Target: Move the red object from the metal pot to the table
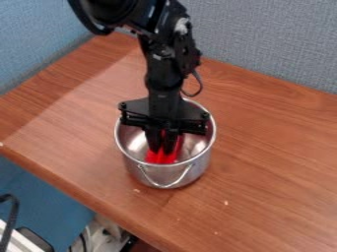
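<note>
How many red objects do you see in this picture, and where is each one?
1. The red object stands inside the metal pot, near the front edge of the table, with the gripper shut on it. The gripper hides its upper part.

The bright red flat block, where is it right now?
In the camera view the bright red flat block is inside the shiny steel pot near the wooden table's front edge, with the black gripper closed around it.

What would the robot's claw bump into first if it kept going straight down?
The gripper points down into the metal pot and looks shut on the red object. Pushing on would probably press that block against the pot's bottom, though depth is hard to judge.
</note>
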Motion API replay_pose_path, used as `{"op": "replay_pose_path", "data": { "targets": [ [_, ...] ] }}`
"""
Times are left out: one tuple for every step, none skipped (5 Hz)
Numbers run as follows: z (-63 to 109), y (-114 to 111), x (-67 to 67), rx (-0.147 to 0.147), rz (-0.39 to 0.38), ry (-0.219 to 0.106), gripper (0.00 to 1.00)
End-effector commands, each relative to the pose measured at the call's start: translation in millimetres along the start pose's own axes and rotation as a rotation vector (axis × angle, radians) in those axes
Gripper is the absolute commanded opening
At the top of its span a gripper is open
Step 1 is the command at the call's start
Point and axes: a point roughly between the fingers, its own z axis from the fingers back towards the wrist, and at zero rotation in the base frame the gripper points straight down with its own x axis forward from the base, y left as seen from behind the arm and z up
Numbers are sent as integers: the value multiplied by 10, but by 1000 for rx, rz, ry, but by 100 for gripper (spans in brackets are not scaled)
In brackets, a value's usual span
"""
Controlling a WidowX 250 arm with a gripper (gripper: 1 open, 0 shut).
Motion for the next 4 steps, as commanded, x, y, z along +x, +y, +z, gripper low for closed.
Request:
{"op": "replay_pose_path", "data": {
  "targets": [
    [-33,-184,-124,10,-65,30,0],
    [-83,-337,-163,12,-89,39,0],
    [-36,-393,-155,2,-157,20,0],
    [97,-368,-120,0,-100,7,0]
  ]
}}
